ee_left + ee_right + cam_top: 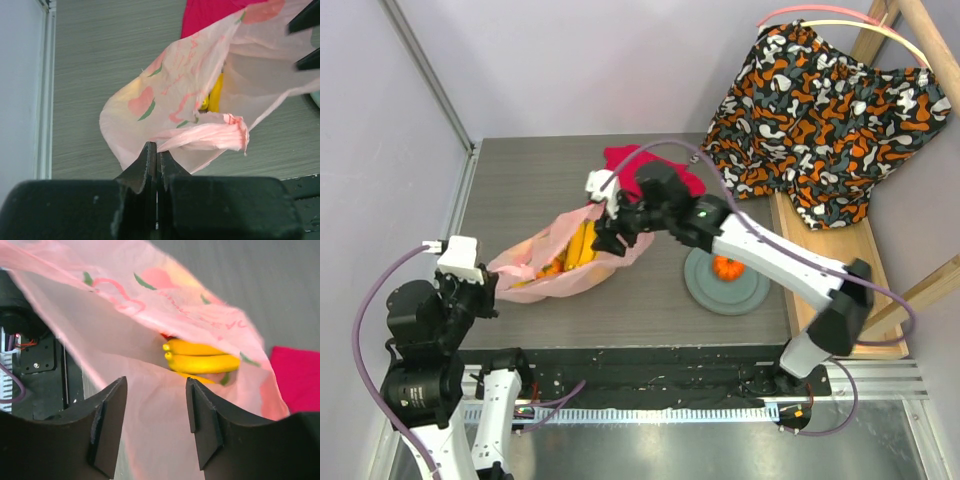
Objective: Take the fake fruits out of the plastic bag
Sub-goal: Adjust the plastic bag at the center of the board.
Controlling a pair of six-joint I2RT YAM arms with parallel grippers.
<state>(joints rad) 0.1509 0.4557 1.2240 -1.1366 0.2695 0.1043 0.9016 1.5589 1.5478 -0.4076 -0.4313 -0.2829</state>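
Several bananas lie inside the bag, which rests on the table just left of the plate. One orange fruit sits on that plate. From above, something orange also shows in the bag beside the bananas. Its own wrist view shows the left gripper pinched tight on the bag's bunched edge. At the bag's mouth the right gripper has its jaws apart, pink film showing between them. Behind the bag lies a red cloth.
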